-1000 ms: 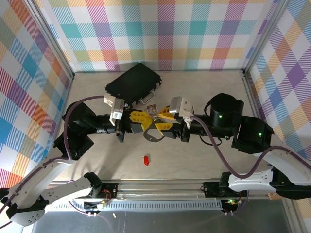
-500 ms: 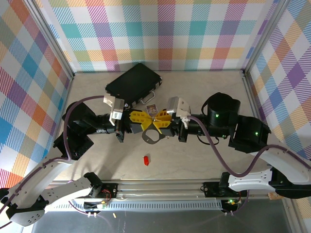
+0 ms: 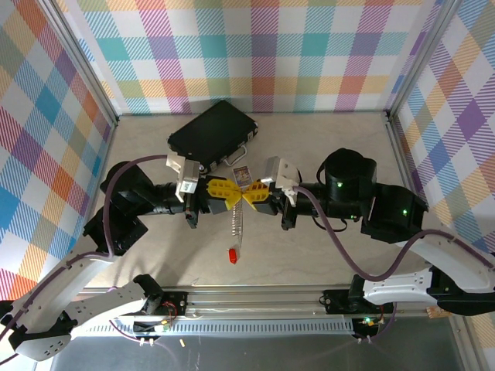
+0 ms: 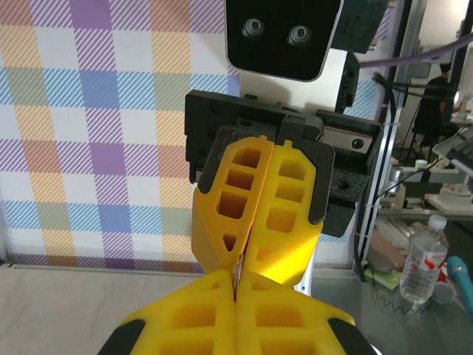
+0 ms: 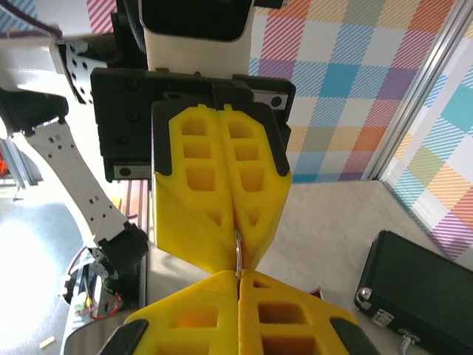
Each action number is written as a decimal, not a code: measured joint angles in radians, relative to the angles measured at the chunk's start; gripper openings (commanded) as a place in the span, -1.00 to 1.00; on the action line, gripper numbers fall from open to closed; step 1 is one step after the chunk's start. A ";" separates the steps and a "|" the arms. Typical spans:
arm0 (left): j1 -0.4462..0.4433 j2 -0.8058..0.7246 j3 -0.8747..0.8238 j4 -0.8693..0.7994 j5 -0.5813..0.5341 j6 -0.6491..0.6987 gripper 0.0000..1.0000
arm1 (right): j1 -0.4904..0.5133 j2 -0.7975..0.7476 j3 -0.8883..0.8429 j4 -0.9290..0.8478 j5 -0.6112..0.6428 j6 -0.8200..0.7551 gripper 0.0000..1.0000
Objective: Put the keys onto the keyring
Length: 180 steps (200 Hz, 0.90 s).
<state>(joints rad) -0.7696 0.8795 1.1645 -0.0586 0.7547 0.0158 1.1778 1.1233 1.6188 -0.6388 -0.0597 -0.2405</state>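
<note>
The keyring (image 3: 237,226) is a thin grey metal loop seen edge-on, hanging over the table between the two arms. My left gripper (image 3: 233,192) and right gripper (image 3: 250,195) meet tip to tip above the middle of the table, both shut on its top. In the left wrist view a sliver of the keyring (image 4: 237,268) runs from my left gripper (image 4: 236,287) into the facing yellow fingers (image 4: 284,214). The right wrist view shows the keyring (image 5: 238,250) pinched the same way by my right gripper (image 5: 238,276). The keys, one tiny red piece (image 3: 231,254), lie on the table just below the ring.
A black case (image 3: 212,133) lies at the back left of centre, its corner also in the right wrist view (image 5: 425,292). A small card-like item (image 3: 241,173) rests just behind the grippers. Checked walls close the table on three sides; a metal rail (image 3: 255,297) runs along the near edge.
My right gripper has shut on the keyring and shifted slightly left. The ring has turned from broadside to edge-on and hangs lower. The left gripper stays shut on it.
</note>
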 measured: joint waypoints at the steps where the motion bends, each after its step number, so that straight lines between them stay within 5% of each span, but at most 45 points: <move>1: 0.000 0.000 0.002 -0.007 -0.002 0.009 -0.68 | 0.000 0.000 0.001 -0.002 0.000 -0.002 -1.00; 87: 0.000 0.027 0.212 -0.409 -0.140 0.241 -0.63 | 0.000 0.192 0.317 -0.327 0.057 -0.180 -1.00; 180: 0.000 0.053 0.233 -0.544 -0.167 0.330 -0.65 | 0.000 0.320 0.487 -0.537 0.067 -0.233 -1.00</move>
<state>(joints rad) -0.7696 0.9329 1.3979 -0.6025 0.5880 0.3458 1.1778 1.4433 2.1056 -1.1763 0.0074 -0.4732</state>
